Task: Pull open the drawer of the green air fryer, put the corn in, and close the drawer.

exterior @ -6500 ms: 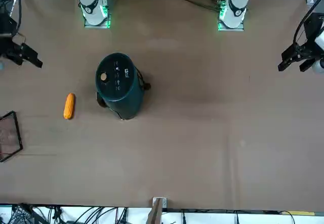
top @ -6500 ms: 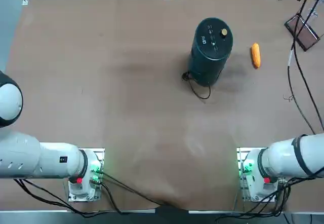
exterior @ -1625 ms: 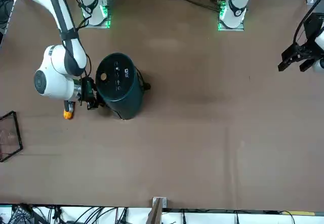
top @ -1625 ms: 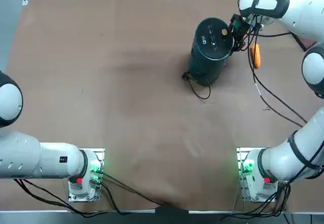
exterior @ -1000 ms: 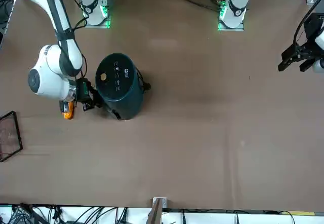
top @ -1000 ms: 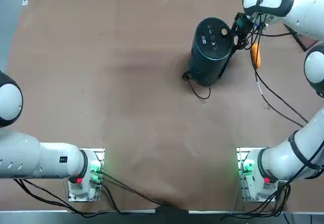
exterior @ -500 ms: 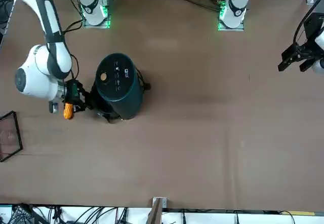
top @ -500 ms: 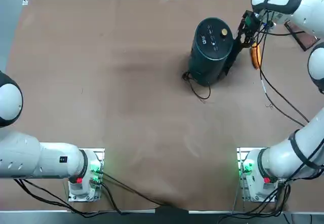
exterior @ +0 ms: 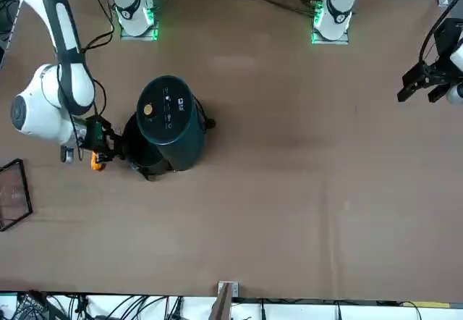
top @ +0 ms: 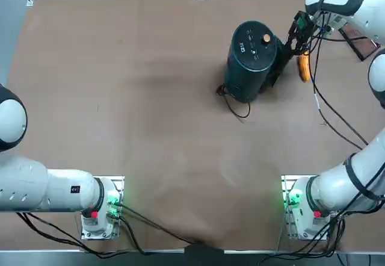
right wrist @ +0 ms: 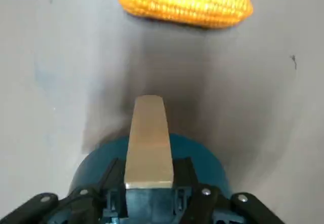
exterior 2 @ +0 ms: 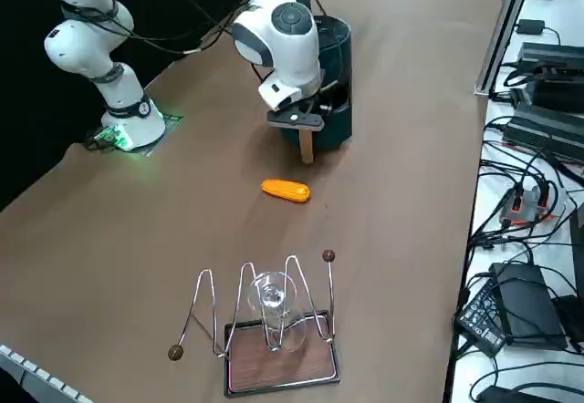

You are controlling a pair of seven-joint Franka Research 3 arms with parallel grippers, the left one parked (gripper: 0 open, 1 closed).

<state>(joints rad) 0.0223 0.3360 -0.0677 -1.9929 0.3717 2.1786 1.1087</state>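
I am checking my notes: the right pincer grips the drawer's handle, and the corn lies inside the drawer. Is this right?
Not quite. The right pincer does grip the handle of the drawer, but the corn lies on the table, outside the drawer, as the right side view shows.

Even bright overhead light across the brown matte table (top: 150,97), soft shadow spilling beside the tall dark green cylindrical air fryer (top: 251,58), wrist view crisp on the orange-yellow corn cob (right wrist: 182,2), blackness beyond the side view's table edge
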